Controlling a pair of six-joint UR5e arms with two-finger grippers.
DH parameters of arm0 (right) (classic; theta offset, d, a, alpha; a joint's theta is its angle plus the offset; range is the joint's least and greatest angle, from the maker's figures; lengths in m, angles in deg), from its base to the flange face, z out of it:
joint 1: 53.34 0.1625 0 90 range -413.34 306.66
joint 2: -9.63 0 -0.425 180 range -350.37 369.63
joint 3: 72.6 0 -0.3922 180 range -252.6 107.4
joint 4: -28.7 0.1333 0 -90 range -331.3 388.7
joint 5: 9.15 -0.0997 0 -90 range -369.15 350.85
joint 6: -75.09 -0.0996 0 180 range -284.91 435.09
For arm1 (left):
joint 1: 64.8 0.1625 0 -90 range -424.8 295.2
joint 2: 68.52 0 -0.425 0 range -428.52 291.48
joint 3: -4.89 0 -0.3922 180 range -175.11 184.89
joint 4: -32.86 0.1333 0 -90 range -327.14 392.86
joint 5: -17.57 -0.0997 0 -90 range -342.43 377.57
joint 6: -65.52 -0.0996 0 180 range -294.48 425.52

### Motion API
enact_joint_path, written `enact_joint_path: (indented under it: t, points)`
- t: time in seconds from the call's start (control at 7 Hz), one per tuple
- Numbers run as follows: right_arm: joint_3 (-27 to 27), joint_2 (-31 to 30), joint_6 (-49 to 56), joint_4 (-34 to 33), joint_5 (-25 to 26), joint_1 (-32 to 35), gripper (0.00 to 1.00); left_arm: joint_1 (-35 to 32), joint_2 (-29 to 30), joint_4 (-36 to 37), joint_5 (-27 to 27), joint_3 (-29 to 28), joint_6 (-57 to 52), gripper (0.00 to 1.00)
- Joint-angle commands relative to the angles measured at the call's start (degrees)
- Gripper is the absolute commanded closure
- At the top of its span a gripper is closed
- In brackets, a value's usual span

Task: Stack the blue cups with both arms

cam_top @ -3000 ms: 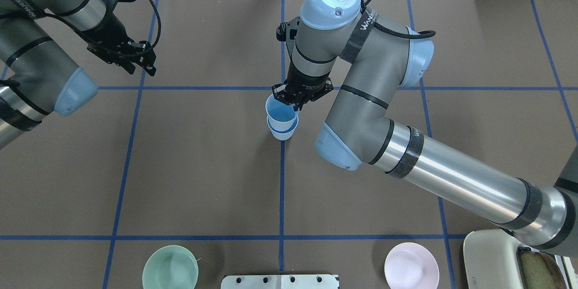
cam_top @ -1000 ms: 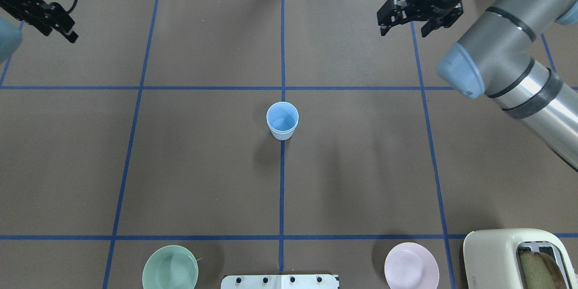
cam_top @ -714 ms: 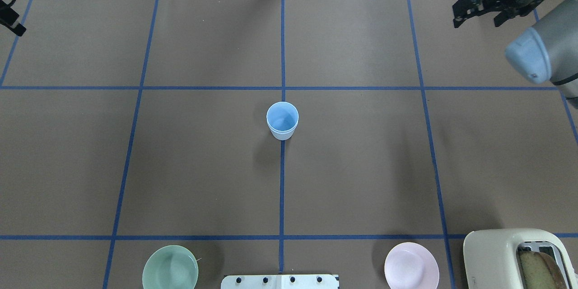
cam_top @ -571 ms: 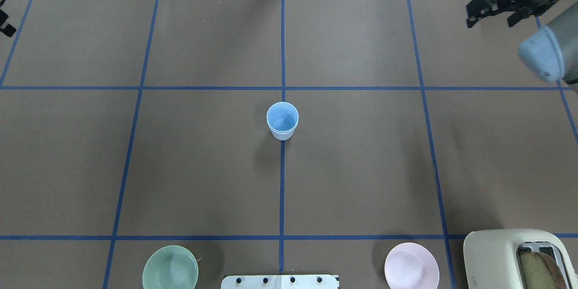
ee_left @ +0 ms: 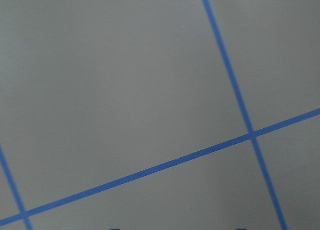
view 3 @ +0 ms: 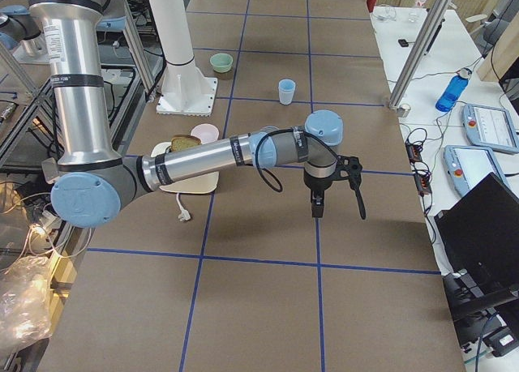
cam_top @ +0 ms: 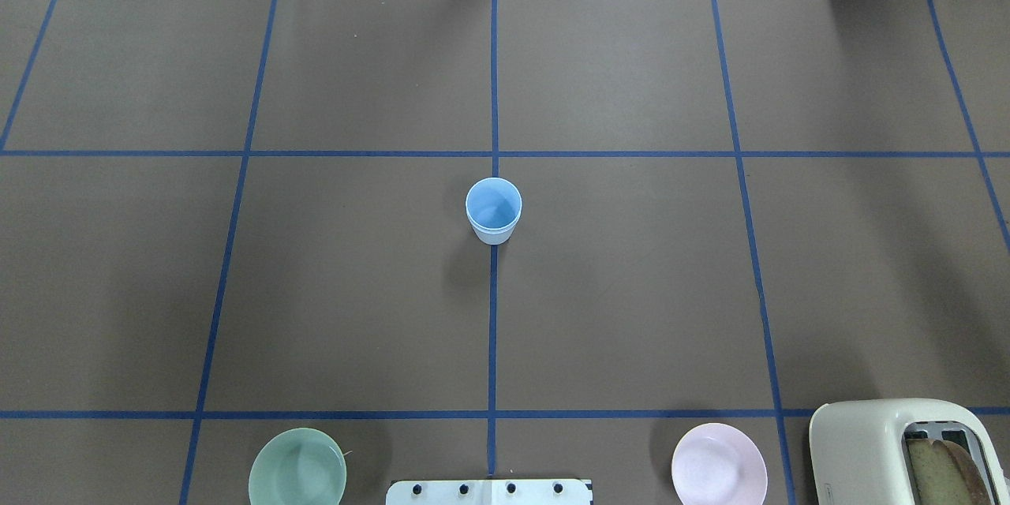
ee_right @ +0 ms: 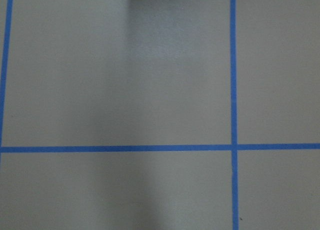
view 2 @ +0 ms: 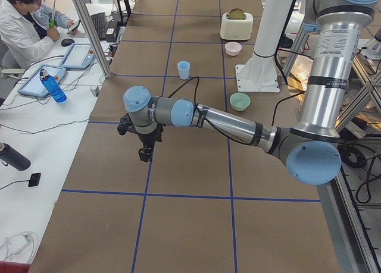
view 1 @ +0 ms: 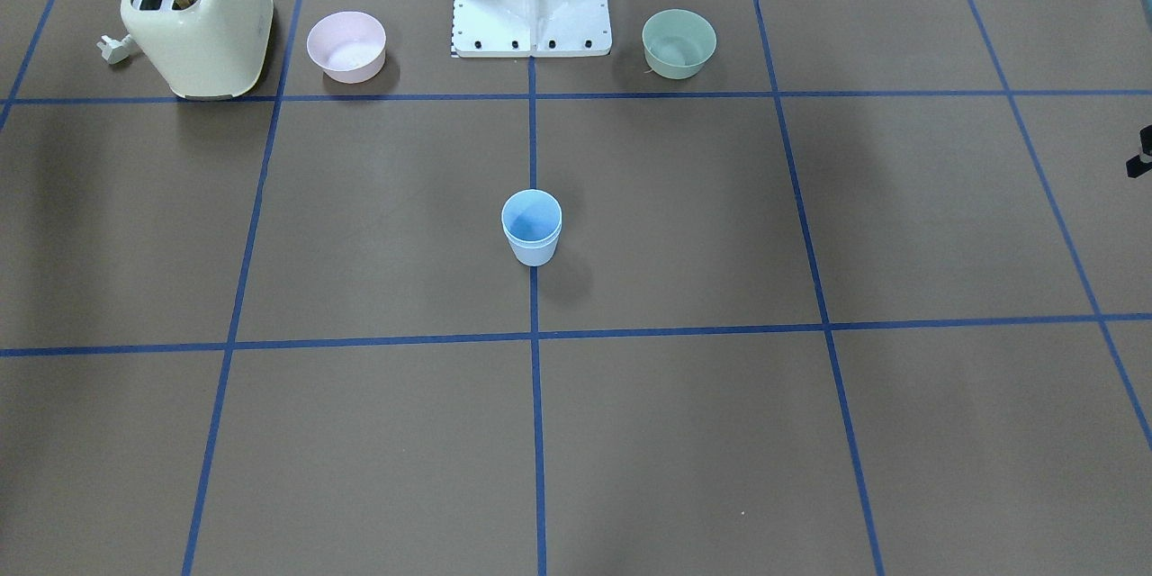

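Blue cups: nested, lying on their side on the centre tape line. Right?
No, not on their side: the blue cups are nested and stand upright, mouth up, on the centre tape line, as the exterior front-facing view shows.

A robotics lab. Blue tape grids the brown table; an operator in a white coat sits beside tablets.

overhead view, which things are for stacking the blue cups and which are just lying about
For the job:
blue cups, one nested in the other at the table's middle

Lying about:
green bowl
pink bowl
toaster with bread in it
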Motion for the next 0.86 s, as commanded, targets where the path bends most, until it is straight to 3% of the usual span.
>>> enact_joint_path:
  t: [0.0,0.71]
  points:
    - [-1.96,-6.14,1.15,0.06,-0.07,2.35,0.0,-0.05,-2.24,0.26,0.01,1.21,-0.02,0.01]
    - [-1.96,-7.66,3.35,-0.03,0.02,4.2,0.0,-1.28,-2.33,2.11,0.1,1.74,0.06,0.01]
